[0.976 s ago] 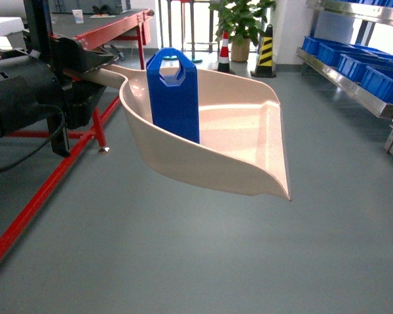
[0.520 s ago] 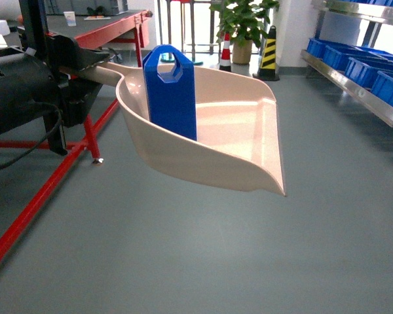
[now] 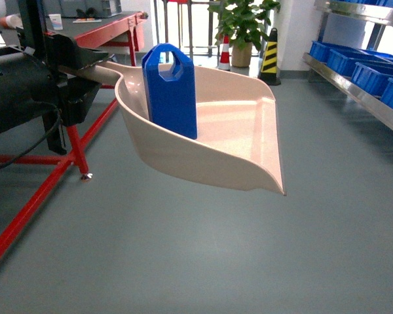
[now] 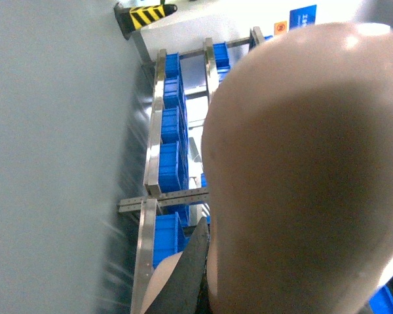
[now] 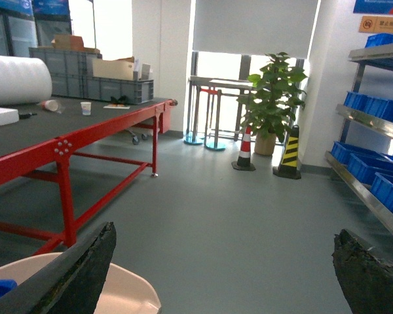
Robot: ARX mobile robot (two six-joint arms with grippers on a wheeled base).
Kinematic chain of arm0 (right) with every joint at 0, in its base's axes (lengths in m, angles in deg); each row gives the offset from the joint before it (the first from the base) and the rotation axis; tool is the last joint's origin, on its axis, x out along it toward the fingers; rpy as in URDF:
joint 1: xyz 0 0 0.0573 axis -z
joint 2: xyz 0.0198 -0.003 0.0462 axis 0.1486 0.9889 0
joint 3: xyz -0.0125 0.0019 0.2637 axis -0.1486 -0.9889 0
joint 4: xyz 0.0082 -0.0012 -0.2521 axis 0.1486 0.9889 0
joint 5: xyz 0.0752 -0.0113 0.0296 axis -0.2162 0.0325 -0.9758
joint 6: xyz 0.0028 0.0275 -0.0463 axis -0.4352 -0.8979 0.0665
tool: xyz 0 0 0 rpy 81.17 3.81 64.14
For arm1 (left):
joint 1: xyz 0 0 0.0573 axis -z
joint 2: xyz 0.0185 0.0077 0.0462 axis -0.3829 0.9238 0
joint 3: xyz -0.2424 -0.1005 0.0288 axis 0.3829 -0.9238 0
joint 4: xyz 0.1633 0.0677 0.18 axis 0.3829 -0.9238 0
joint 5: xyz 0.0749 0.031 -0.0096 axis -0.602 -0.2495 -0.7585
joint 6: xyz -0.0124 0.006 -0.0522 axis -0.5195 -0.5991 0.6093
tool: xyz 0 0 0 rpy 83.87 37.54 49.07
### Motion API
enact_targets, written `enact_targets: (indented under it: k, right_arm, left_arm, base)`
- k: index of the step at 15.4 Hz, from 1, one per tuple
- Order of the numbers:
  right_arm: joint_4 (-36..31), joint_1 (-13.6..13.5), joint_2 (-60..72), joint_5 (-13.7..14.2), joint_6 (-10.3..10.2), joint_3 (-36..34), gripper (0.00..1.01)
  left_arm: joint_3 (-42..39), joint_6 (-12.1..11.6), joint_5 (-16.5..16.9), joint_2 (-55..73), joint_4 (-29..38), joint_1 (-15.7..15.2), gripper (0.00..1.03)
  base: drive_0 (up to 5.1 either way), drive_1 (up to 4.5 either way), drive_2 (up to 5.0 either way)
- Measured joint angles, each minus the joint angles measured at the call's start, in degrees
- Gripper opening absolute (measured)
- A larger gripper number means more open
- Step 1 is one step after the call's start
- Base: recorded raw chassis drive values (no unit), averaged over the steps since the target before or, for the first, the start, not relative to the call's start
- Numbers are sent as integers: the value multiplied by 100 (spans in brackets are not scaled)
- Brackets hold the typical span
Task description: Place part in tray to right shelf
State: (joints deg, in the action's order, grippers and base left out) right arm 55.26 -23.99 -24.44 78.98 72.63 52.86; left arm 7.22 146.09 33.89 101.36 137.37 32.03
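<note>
The cream tray (image 3: 236, 140) hangs in the air above the grey floor (image 3: 203, 255), carried by its handle at the left pincer (image 3: 85, 69), which is clamped on that handle. Inside it the blue part (image 3: 171, 90) stands upright near the handle end, close against the tray's near raised side; the rest of the tray floor toward the flat lip is bare. To the far right of the head view, the right shelf (image 3: 360, 91) runs along the wall with blue crates (image 3: 344, 59) on it, well apart from the tray.

The left wrist view shows mostly the end of the tray's handle, with the shelf's steel rails (image 4: 150, 176) and crates (image 4: 170, 157) turned sideways behind it; the part is hidden there. The right wrist view alone shows the right pincer (image 5: 223, 271), its two dark fingers (image 5: 78, 271) spread wide with nothing between them, and below it a corner of the tray and a sliver of blue. It also takes in the red counter (image 5: 85, 131), a potted plant (image 5: 272, 98) and a striped cone (image 5: 245, 150).
</note>
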Motion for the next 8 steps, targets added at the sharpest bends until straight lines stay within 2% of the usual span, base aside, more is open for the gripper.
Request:
enact_targets:
  k: [8]
  right_arm:
    - [39,7,11,7,0,-7,98]
  left_arm:
    - [-4,-2,0,0,-42,-7,16]
  base:
    - [8,415,-398]
